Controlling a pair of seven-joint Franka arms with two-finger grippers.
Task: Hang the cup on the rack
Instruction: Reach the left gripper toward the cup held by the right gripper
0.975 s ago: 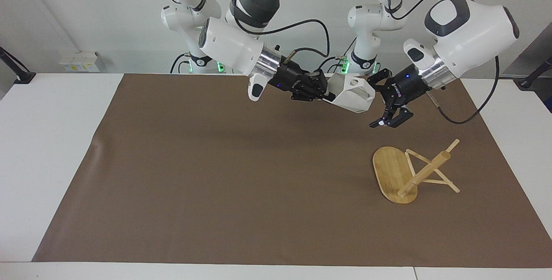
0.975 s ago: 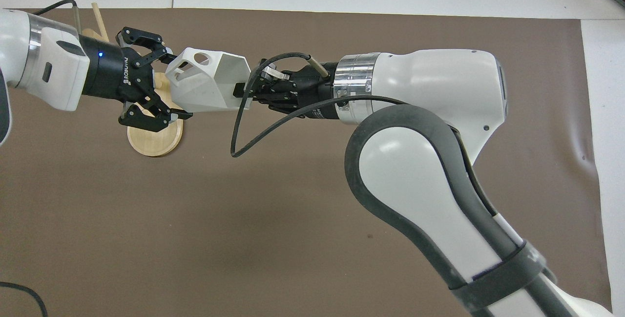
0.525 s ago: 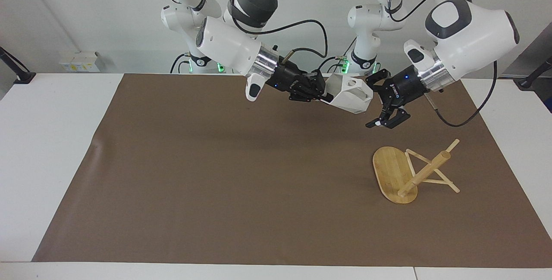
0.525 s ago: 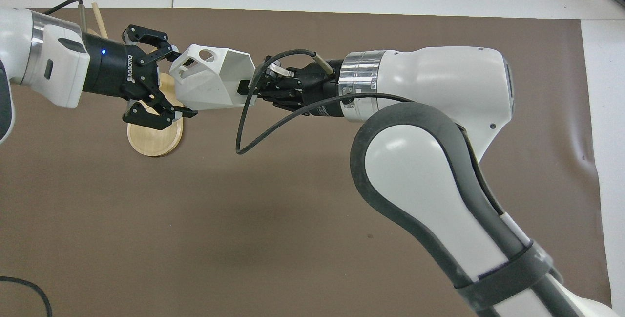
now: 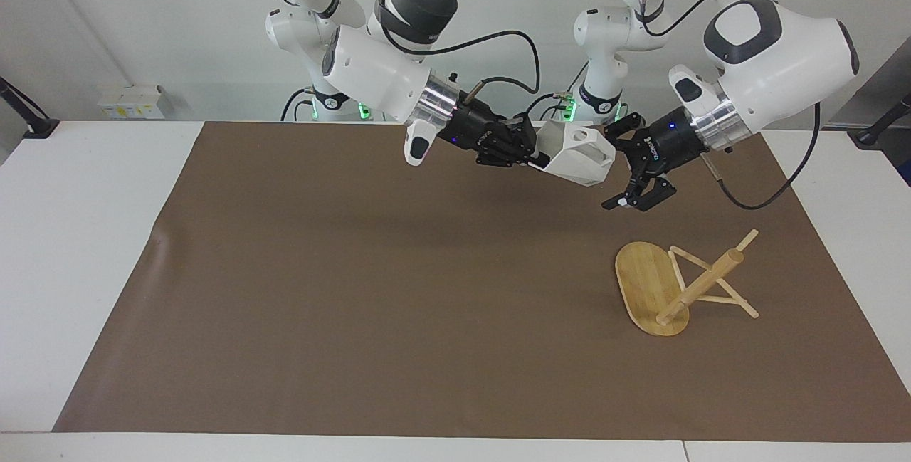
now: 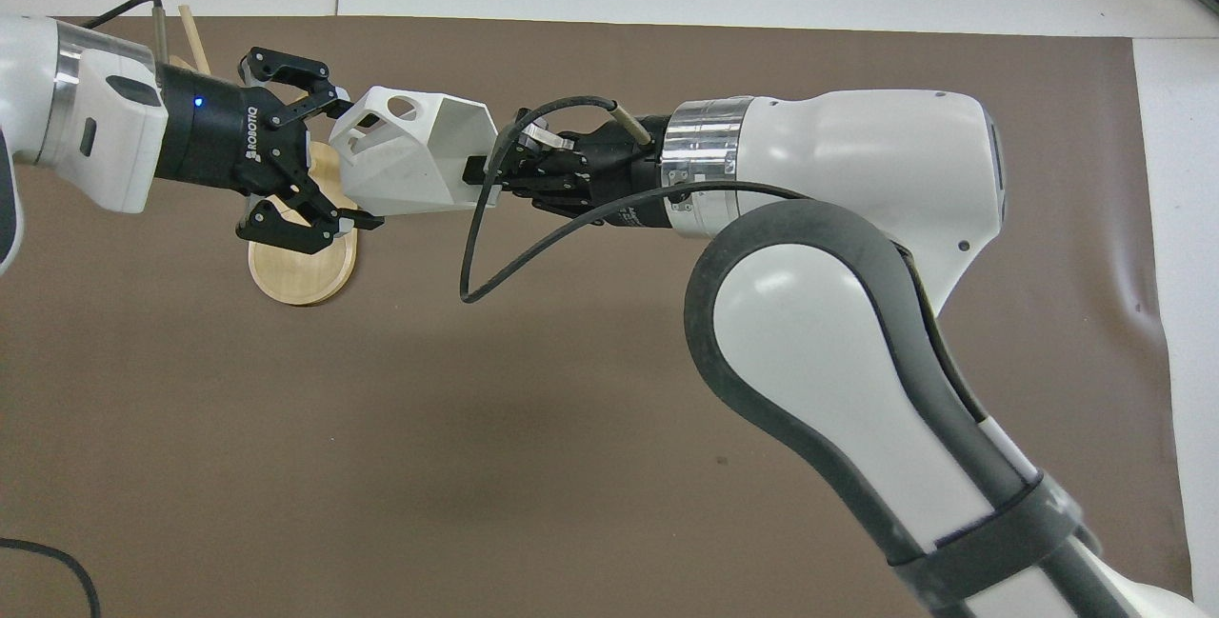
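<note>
In the facing view, the right gripper (image 5: 535,159) comes first, pinched tight on the rim wall of the cup (image 5: 578,156) and holding it on its side in the air over the brown mat (image 5: 356,291). The cup's mouth faces that gripper, so whether anything is in it cannot be told. The handle end, with its round hole, points at the left gripper (image 5: 618,166), whose jaws stand spread wide around that end (whether they touch it cannot be told). Farther from the robots, toward the left arm's end of the table, the rack (image 5: 672,287) stands upright, base flat on the mat, pegs in the air.

Since a second ago the cup and both grippers have hardly moved; the rack is unmoved.
</note>
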